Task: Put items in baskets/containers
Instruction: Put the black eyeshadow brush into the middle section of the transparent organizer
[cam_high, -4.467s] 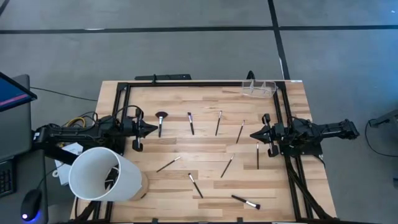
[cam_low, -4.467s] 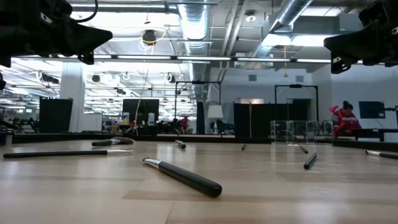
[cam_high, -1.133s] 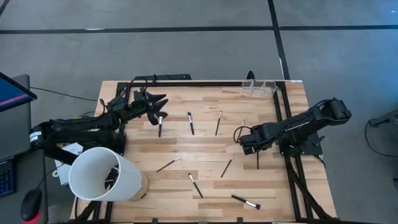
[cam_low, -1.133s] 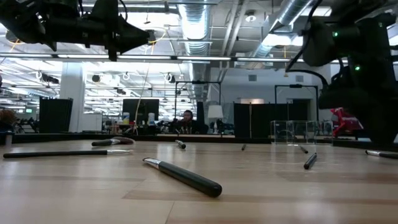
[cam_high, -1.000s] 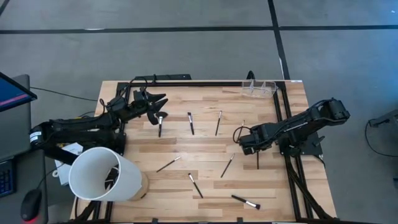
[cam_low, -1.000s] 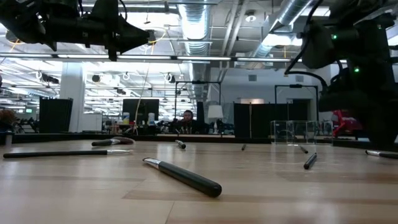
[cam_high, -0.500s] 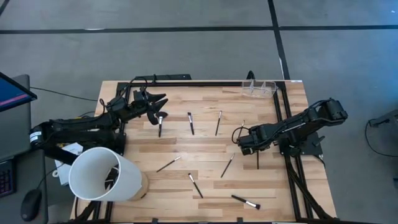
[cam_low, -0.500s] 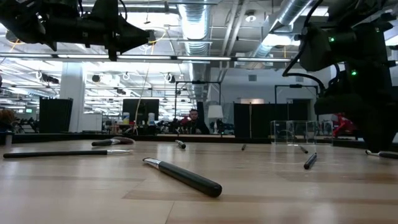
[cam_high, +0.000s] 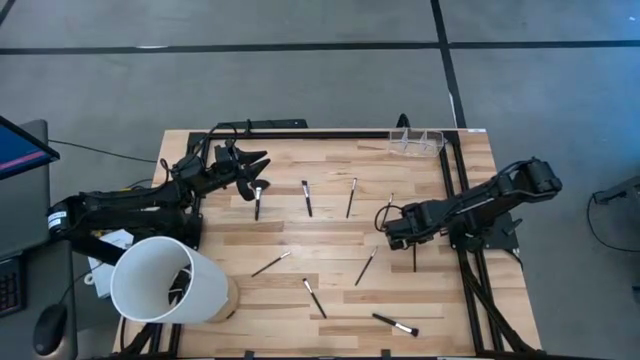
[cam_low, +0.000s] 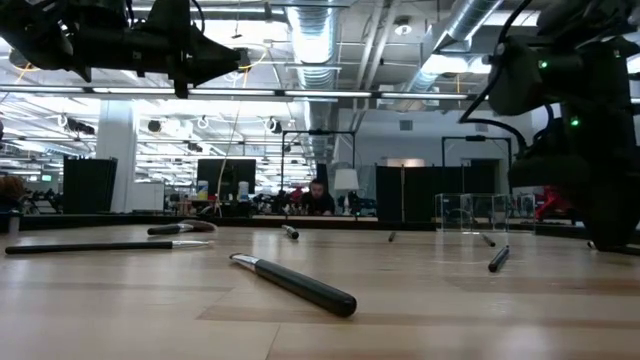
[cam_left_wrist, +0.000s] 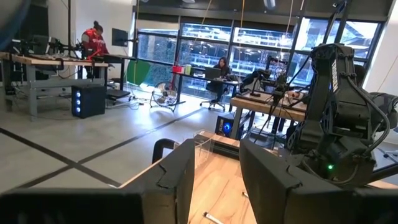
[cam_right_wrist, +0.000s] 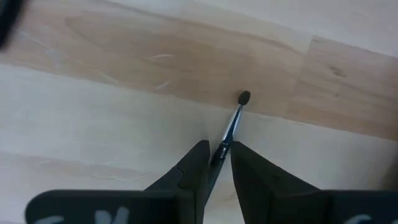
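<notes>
Right claw (cam_high: 392, 228) low over the surface (cam_high: 330, 240), right of centre, on the far end of one slim brush (cam_high: 390, 204). In the right wrist view this brush (cam_right_wrist: 231, 123) lies flat on the wood. Its small dark round tip points away from the claw (cam_right_wrist: 219, 154) and its handle runs in between the two fingertips (cam_right_wrist: 200, 152). Gap narrow, little wider than the handle; brush not lifted.

Left claw (cam_high: 255, 163) near the far left of the surface, raised above it in the low view (cam_low: 222, 60). Fingers part open, holding nothing. Fan-headed brush (cam_high: 258, 196) just beside and below its tips, head toward the claw.

Clear holder (cam_high: 417, 141) sits at the far right corner, against the black frame rail (cam_high: 330, 133) that runs along the far edge. It is well apart from both claws and upright in the low view (cam_low: 470, 212). It also shows past the left claw's fingers (cam_left_wrist: 205, 142).

Other brushes lie loose and flat:
- two in the far row (cam_high: 306, 198) (cam_high: 351, 198);
- one just beside the right claw;
- three across the middle and near part (cam_high: 271, 264) (cam_high: 366, 267) (cam_high: 314, 298);
- one near the front edge (cam_high: 395, 325).

Bare wood lies between them all; none touch. White tub (cam_high: 165, 280) stands tilted at the near left corner, mouth up toward the camera, overhanging the surface's edge.

Low view: a thick dark handle (cam_low: 300, 285) lies nearest the lens. A seated person (cam_low: 318, 198) is far back in the room.
</notes>
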